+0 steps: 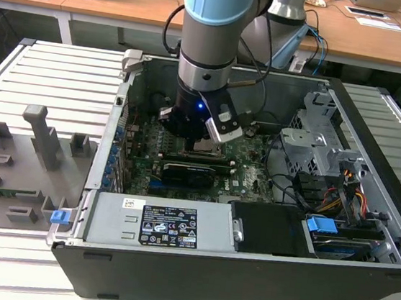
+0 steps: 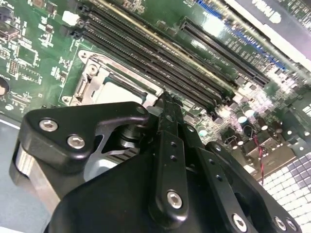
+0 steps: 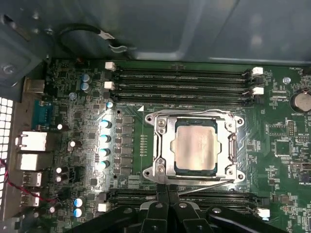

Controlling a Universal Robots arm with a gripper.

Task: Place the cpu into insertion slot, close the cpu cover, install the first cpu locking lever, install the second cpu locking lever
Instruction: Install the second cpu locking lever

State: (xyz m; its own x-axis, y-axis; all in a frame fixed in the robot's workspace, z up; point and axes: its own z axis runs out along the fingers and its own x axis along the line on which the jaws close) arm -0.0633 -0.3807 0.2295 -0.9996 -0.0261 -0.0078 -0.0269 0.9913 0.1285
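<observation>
Already one cpu [image 3: 195,145] under one lowered cpu cover [image 3: 163,145], fingers [image 3: 167,194] pressed together beside it.

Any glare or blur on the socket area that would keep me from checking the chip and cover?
In the first wrist view the cpu is evenly lit and legible, with bright glare on the cpu cover. In the second wrist view the gripper blocks most of the socket, and glare washes out the chip. In the exterior view the arm shades and hides the socket.

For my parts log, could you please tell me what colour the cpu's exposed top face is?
Silver-grey metal; the cpu shows best in the first wrist view, framed by the cpu cover.
</observation>
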